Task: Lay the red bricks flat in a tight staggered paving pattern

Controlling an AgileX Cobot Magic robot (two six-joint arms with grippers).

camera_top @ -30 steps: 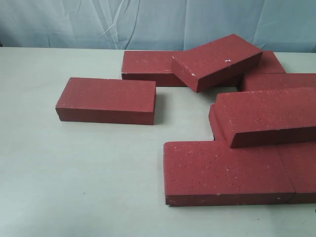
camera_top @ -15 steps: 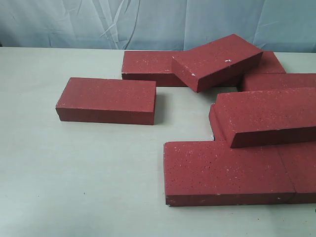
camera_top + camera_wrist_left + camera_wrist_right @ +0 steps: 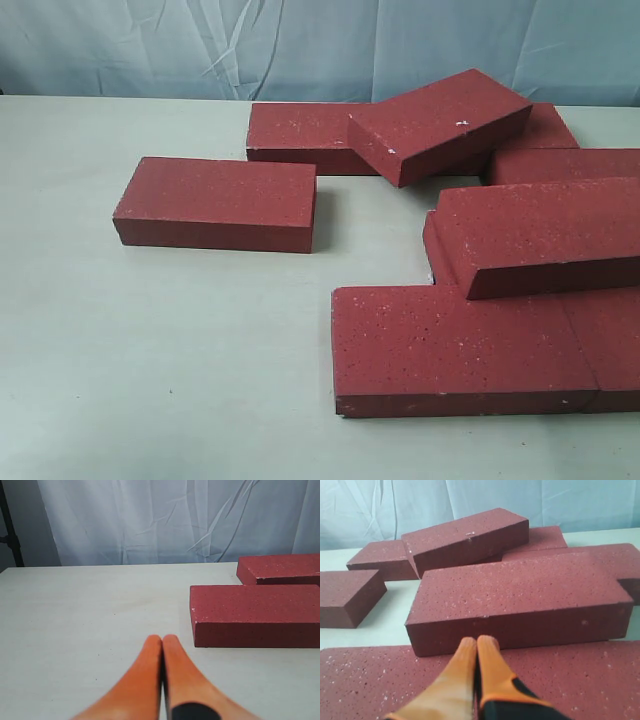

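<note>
– Red bricks (image 3: 560,330): where do they lie?
– All on the pale table (image 3: 150,350), most of them in the right half. The lone brick (image 3: 215,203) lies flat at left-centre, apart from the others. The far brick (image 3: 300,135) lies flat near the curtain (image 3: 300,45). The tilted brick (image 3: 440,122) leans across its right end, one end raised. At near right the near brick (image 3: 460,345) lies flat, butted end to end with another at the right edge, and the seam shows. The top brick (image 3: 545,235) rests askew on a lower one, and its near edge overhangs that pair. One more, the edge brick (image 3: 565,165), lies flat at far right and is cut by the frame.
– Left gripper (image 3: 162,640)?
– Its orange fingers are pressed together with nothing between them. It sits over bare table, with the lone brick (image 3: 255,612) near on the right but apart, and a second brick beyond that.
– Right gripper (image 3: 476,641)?
– Its fingers are also closed tip to tip and hold nothing. It sits above the near brick (image 3: 370,680), with the tips just before the long side face of the top brick (image 3: 520,595). Cannot tell if they touch it. The tilted brick (image 3: 465,540) is farther off.
</note>
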